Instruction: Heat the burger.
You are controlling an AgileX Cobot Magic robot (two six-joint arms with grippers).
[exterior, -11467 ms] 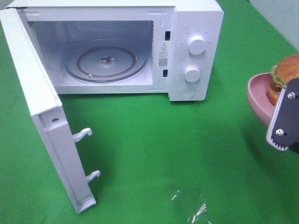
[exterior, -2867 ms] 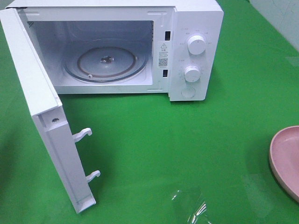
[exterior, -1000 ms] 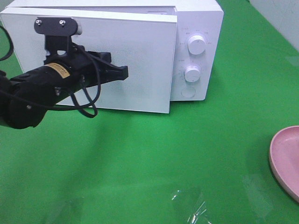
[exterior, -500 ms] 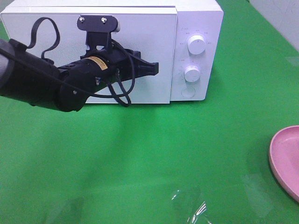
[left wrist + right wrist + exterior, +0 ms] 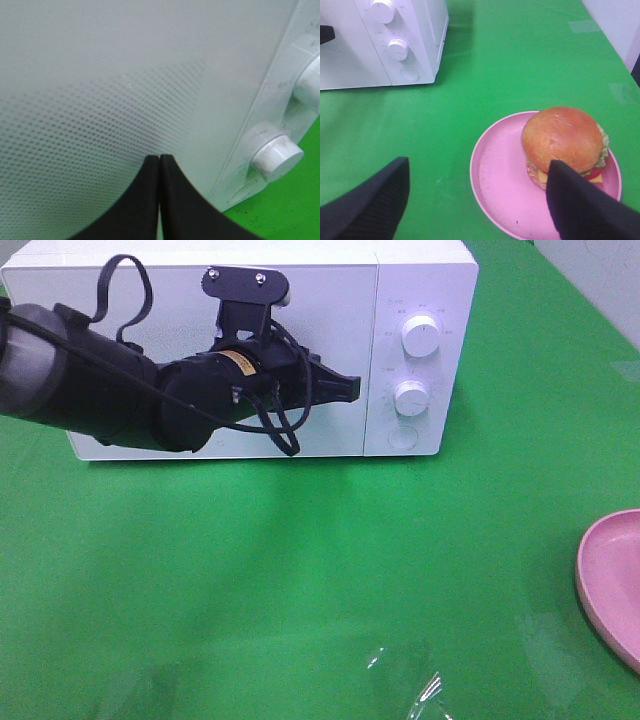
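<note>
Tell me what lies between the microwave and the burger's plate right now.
Only bare green cloth separates the microwave from the pink plate carrying the burger, shown in the right wrist view.

The burger [image 5: 563, 138] sits on the plate [image 5: 502, 185], seemingly right of the microwave [image 5: 415, 45].
</note>
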